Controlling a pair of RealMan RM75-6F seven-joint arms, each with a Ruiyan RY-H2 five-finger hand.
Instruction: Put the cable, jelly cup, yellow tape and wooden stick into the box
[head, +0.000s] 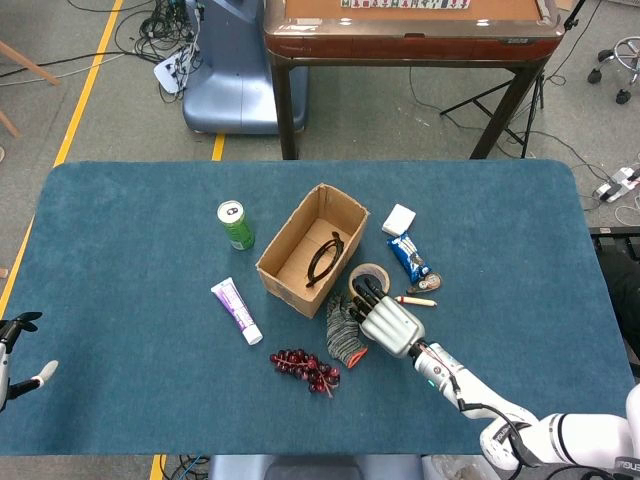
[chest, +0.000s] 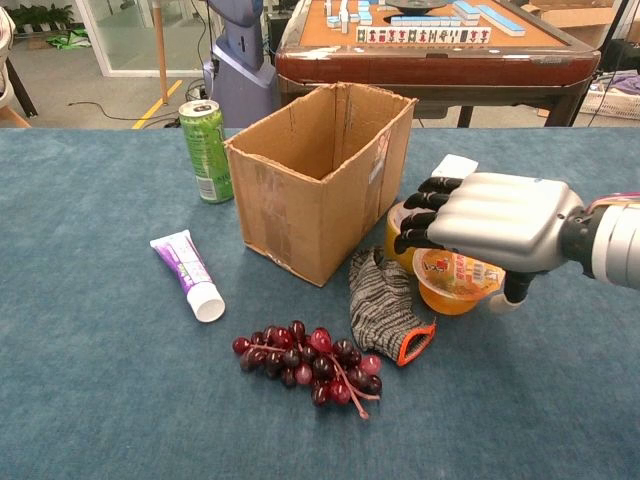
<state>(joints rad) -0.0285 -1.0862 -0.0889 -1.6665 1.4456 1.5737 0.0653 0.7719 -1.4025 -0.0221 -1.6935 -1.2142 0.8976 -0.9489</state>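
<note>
The open cardboard box (head: 312, 248) (chest: 320, 175) stands mid-table with the black cable (head: 323, 257) lying inside. My right hand (head: 388, 322) (chest: 495, 220) hovers palm-down over the orange jelly cup (chest: 455, 285), fingers spread and the thumb hanging down beside the cup's right side; nothing is gripped. In the head view the hand hides the cup. Just beyond the fingertips, the yellow tape (head: 367, 275) (chest: 395, 235) shows only in part. The wooden stick (head: 418, 300) lies right of the hand. At the table's near-left edge, my left hand (head: 15, 350) holds nothing, fingers apart.
A striped glove (head: 343, 330) (chest: 383, 305) lies against the cup's left side, with red grapes (head: 305, 368) (chest: 310, 358) nearer me. A toothpaste tube (head: 236, 311) and a green can (head: 235, 224) sit left of the box. A blue snack packet (head: 407, 255) and a white block (head: 399, 219) lie right of the box.
</note>
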